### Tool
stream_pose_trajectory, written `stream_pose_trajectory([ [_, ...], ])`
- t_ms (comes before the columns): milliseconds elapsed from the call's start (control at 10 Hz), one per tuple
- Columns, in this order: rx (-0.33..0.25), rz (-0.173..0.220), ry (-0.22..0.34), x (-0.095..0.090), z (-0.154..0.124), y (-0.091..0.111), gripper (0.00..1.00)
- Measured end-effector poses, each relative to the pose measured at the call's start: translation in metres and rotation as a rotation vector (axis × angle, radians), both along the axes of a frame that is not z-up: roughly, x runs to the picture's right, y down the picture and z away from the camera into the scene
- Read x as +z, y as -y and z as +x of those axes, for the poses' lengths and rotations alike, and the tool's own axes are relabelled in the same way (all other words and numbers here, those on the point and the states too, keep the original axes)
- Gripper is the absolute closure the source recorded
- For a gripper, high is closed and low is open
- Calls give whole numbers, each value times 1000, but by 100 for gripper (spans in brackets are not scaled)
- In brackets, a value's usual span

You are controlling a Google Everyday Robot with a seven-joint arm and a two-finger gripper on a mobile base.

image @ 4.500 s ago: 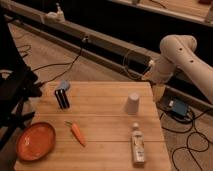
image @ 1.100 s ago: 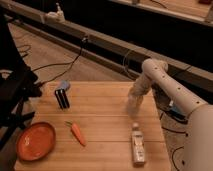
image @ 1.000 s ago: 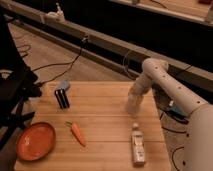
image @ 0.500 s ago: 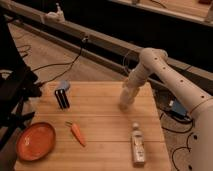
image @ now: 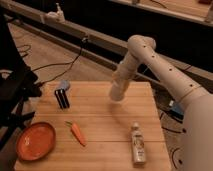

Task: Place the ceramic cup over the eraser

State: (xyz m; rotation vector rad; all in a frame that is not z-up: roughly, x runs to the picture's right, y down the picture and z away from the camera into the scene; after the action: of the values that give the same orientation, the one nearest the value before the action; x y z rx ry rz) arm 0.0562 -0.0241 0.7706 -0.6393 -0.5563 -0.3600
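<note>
The ceramic cup [image: 116,95], small and off-white, hangs just above the wooden table [image: 100,117] near its back middle. My gripper [image: 119,87] comes down on it from above and is shut on it, and the pale arm hides most of the grip. The eraser [image: 62,98], a black striped block with a blue-grey rounded end, stands at the table's back left, well to the left of the cup.
An orange carrot [image: 77,133] lies left of centre near the front. An orange plate [image: 36,142] sits at the front left corner. A clear bottle with a white cap [image: 137,144] lies at the front right. Cables run over the floor behind.
The arm has lifted the cup off the table and carried it left, toward the eraser. The eraser, carrot, plate and bottle have not moved.
</note>
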Motion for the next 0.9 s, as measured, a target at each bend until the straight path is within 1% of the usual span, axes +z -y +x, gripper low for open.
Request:
stream_pose_trajectory([
  [100,-29,5,46,-5,-26,11,91],
  [200,-47,7,95,-12,-57,22,91],
  [300,-58,-1,149,-19,-91,29,91],
  [400,-61,-6,179,-24,-110,34,91],
  [500,-62,-8,185,-26,-114,35,91],
  [900,-62,-9,183,-25,-113,35,91],
])
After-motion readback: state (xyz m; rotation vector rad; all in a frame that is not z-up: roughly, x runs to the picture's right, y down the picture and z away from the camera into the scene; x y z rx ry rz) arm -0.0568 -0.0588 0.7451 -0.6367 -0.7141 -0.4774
